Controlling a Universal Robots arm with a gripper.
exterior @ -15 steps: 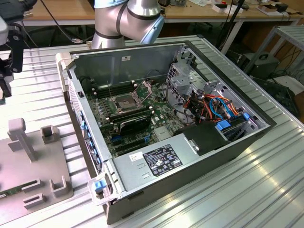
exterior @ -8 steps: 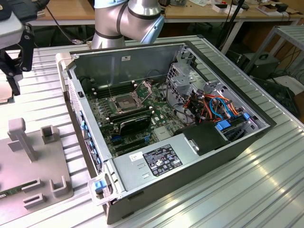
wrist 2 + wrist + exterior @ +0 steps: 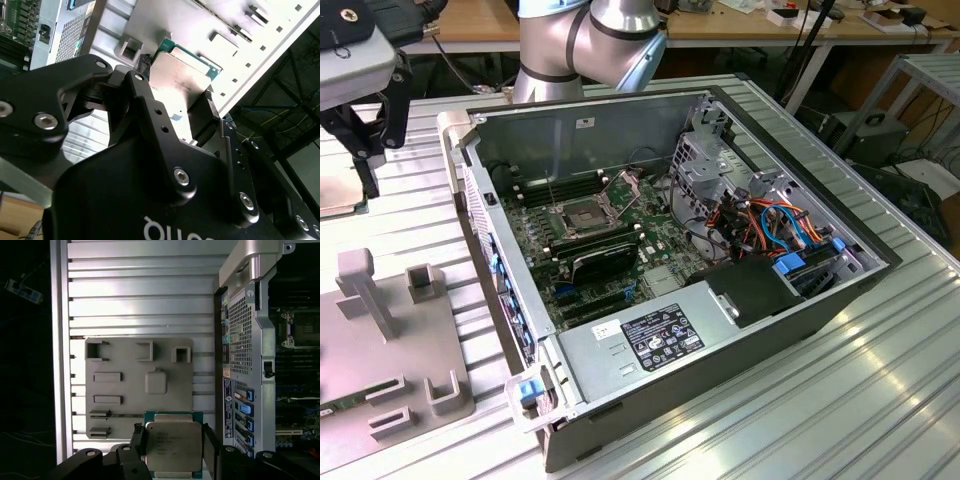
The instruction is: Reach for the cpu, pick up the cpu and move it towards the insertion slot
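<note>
Beside the case (image 3: 650, 330), over the grey tray (image 3: 125, 385), my claw (image 3: 172, 447) straddles the cpu (image 3: 173, 445), fingers at opposite edges; whether clenched I cannot tell. It looks light, stiff, fragile: edges only.

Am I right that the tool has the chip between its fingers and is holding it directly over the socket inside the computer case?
Not quite: the tool does have the chip between its fingers, but the first wrist view shows it above the grey tray outside the computer case, not over the socket.
</note>
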